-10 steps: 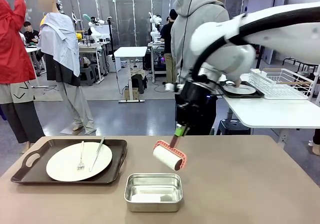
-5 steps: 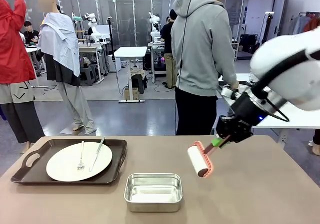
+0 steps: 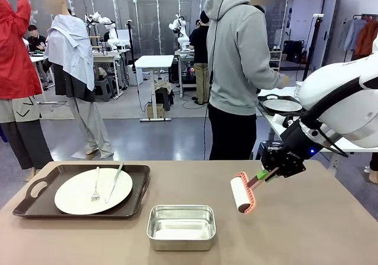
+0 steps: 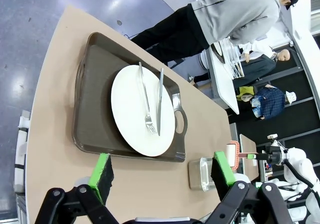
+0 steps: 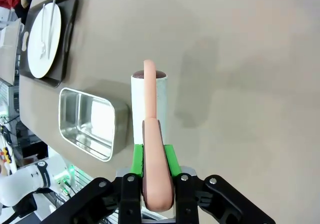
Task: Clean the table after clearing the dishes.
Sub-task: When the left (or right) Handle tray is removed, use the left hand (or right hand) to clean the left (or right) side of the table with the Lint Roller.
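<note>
One round white plate (image 3: 74, 197), fork (image 3: 95, 185) and knife (image 3: 115, 181) across it, is being carried on a dark tray (image 3: 139, 173) at the left end of the brown table (image 3: 307, 229), well apart from the lint roller (image 3: 241, 194) being clamped by the right gripper (image 3: 267, 174). At the left wrist, that plate is being framed by the spread, empty fingers (image 4: 102, 171) of the left gripper (image 4: 162, 170). At the right wrist, the roller's handle is being pinched between green pads (image 5: 171, 160).

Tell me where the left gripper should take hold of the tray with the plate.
Probably by the left-end handle, coming down from above with the open left gripper: the cut-out leaves a thin bar to pinch, while the plate covers the tray's middle.
</note>
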Controlling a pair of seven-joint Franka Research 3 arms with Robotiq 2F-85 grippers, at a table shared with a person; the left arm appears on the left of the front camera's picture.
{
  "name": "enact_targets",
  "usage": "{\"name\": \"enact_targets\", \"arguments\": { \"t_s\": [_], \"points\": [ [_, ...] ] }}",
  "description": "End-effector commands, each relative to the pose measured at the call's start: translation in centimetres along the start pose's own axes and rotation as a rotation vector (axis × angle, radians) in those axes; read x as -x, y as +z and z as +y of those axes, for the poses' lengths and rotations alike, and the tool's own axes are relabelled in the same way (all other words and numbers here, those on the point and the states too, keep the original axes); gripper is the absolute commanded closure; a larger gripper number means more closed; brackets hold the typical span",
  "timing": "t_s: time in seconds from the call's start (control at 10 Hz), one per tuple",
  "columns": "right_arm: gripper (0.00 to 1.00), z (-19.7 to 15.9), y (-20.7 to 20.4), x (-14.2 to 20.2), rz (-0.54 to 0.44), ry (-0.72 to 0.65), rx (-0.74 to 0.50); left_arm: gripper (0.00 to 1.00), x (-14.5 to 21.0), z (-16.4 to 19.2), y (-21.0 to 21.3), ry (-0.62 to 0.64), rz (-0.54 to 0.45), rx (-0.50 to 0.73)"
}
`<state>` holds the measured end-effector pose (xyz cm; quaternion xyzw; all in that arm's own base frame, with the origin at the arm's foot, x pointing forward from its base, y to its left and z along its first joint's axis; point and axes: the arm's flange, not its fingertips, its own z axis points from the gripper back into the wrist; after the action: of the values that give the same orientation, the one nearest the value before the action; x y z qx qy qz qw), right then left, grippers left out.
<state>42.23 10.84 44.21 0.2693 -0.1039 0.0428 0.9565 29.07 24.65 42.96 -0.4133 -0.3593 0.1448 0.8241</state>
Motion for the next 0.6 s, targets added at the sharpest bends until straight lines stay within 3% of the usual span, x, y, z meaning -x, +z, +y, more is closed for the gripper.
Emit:
{"name": "enact_targets", "arguments": {
  "t_s": [0.0,0.1,0.2,0.5],
  "points": [
    [1.00,0.6,0.7,0.2,0.006,0.016,-0.001,0.00,-0.1,0.2,0.3,-0.009,0.000,0.017],
    [1.00,0.6,0.7,0.2,0.006,0.016,-0.001,0.00,-0.1,0.2,0.3,-0.009,0.000,0.017],
    [0.79,0.3,0.3,0.1,-0.001,0.009,-0.001,0.00,-0.1,0.2,0.3,-0.009,0.000,0.017],
    [0.79,1.0,-4.5,-3.6,0.010,-0.155,-0.034,0.00,-0.1,0.2,0.3,-0.009,0.000,0.017]
  ]
}}
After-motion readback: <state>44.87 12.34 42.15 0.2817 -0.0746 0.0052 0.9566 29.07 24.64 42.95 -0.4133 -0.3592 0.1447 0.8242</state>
